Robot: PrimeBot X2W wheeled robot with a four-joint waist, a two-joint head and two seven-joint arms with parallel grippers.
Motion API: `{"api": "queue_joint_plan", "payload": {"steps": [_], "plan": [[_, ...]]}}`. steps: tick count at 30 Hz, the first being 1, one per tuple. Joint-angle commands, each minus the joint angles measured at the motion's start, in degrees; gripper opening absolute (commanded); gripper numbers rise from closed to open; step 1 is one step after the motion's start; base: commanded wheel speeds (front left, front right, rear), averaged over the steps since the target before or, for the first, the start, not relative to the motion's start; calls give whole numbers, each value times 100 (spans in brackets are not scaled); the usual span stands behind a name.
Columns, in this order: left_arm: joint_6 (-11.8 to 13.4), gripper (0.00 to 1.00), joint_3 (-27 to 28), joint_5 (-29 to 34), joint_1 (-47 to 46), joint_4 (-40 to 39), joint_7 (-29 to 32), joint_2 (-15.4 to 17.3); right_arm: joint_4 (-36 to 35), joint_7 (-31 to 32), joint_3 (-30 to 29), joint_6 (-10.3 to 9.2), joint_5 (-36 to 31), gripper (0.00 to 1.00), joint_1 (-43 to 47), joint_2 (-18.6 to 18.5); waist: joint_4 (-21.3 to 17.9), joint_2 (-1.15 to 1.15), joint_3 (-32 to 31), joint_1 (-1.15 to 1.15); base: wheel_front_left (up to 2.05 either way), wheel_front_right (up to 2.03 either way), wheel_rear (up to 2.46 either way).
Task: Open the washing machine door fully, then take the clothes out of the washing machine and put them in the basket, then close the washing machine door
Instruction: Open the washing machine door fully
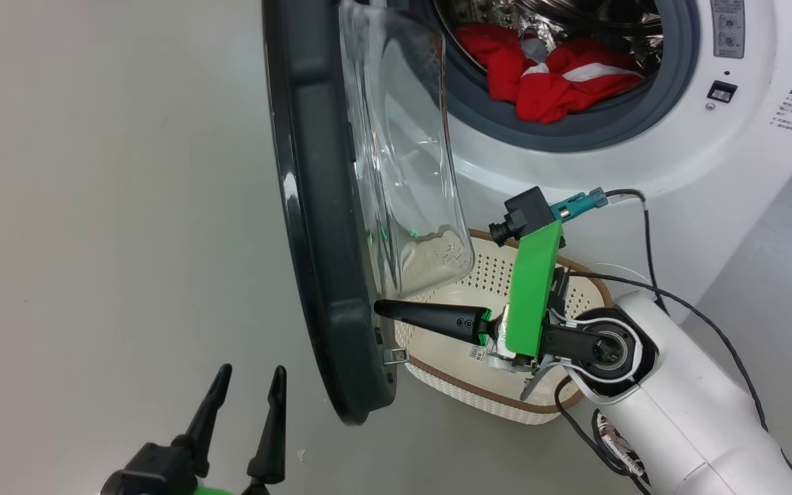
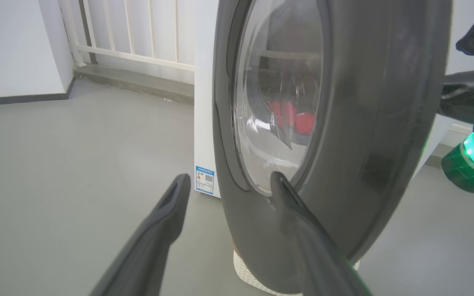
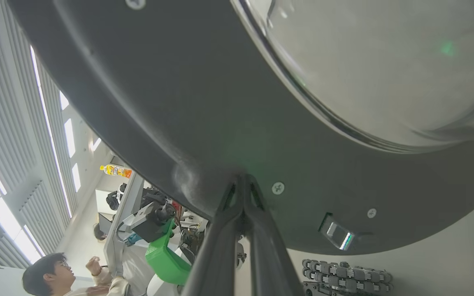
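The left gripper (image 1: 251,371) hovers, fingers apart and empty. The right gripper (image 1: 382,309), fingers together, touches the inside of the open washing machine door (image 1: 313,206). The red clothes (image 1: 547,89) lie inside the washing machine (image 1: 643,158), not yet in the basket (image 1: 478,395).

The door (image 1: 313,206) stands edge-on like a wall. On its outer side lies bare floor (image 1: 93,206), where the left claw (image 1: 251,371), fingers spread, has free room. On its inner side the basket (image 1: 478,395) sits close under the door's glass bowl (image 1: 403,151), which overhangs one end of it. The right arm (image 1: 678,399) crosses above the basket, and the right claw (image 1: 383,309), fingers pressed together, has its tips at the door's inner rim. The washing machine (image 1: 575,165) mouth is unblocked from the front, and the clothes (image 1: 554,82) lie at its lip.
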Motion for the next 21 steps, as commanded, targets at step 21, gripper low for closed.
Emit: {"api": "queue_joint_plan", "payload": {"steps": [21], "plan": [[-161,100,698,9,-246,49,-70,48,121,-1151,199,44,-768,100,821,-750,-591,0,46,0,0,0,0]]}}
